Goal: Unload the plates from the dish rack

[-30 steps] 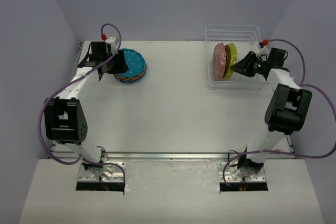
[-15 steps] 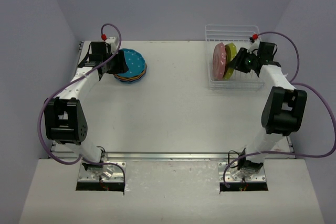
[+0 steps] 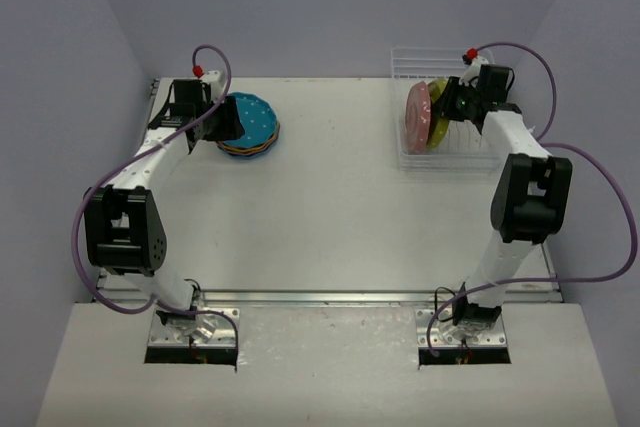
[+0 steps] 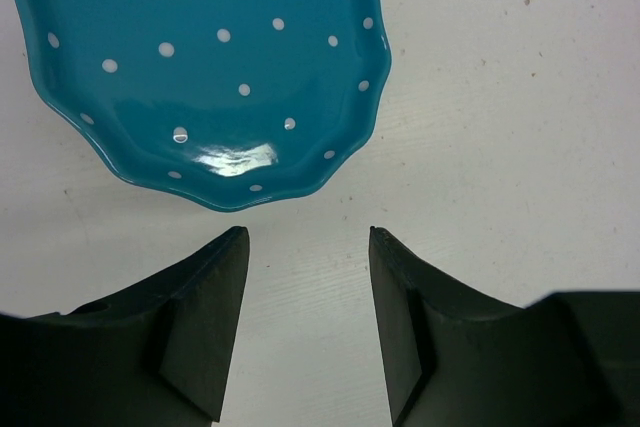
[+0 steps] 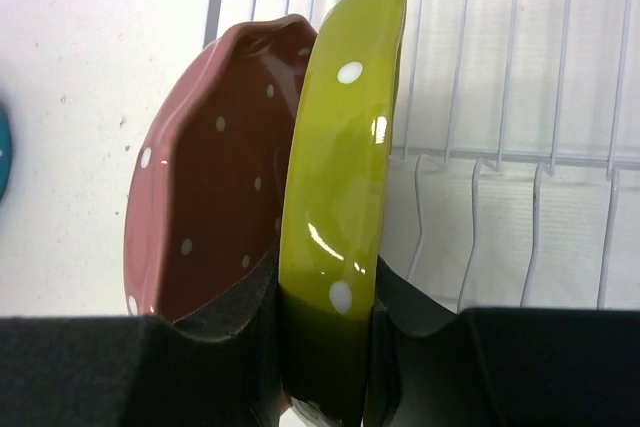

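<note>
The clear dish rack stands at the back right and holds a pink plate and a yellow-green plate on edge. My right gripper is shut on the rim of the yellow-green plate, with the pink plate just to its left in the rack. A blue plate lies flat on top of an orange-yellow plate at the back left. My left gripper is open and empty, just beside the blue plate.
The enclosure's walls close in the table at the back and both sides. A metal strip runs along the table's near edge between the arm bases. Purple cables loop off both arms.
</note>
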